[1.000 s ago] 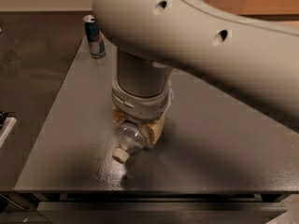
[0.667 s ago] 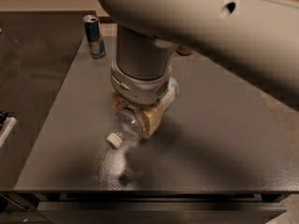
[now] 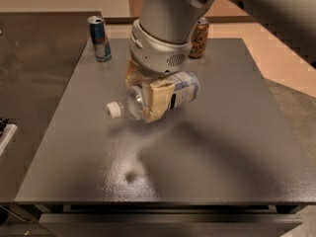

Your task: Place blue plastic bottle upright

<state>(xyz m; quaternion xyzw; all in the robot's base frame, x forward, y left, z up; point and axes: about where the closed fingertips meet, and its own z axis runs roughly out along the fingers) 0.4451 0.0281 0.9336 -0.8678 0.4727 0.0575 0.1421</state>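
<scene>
While the tan pincer clamps its middle, the clear plastic bottle with white cap and blue-white label hangs sideways over the dark grey counter, cap toward the counter's left edge.

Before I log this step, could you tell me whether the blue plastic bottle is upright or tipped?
Tipped: the blue plastic bottle lies sideways, its white cap pointing left, clamped mid-body by the gripper.

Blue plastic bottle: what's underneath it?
Only the grey table and a shadow show beneath the blue plastic bottle, gripped sideways by the end effector around its middle. The bottle's own underside is hidden.
</scene>
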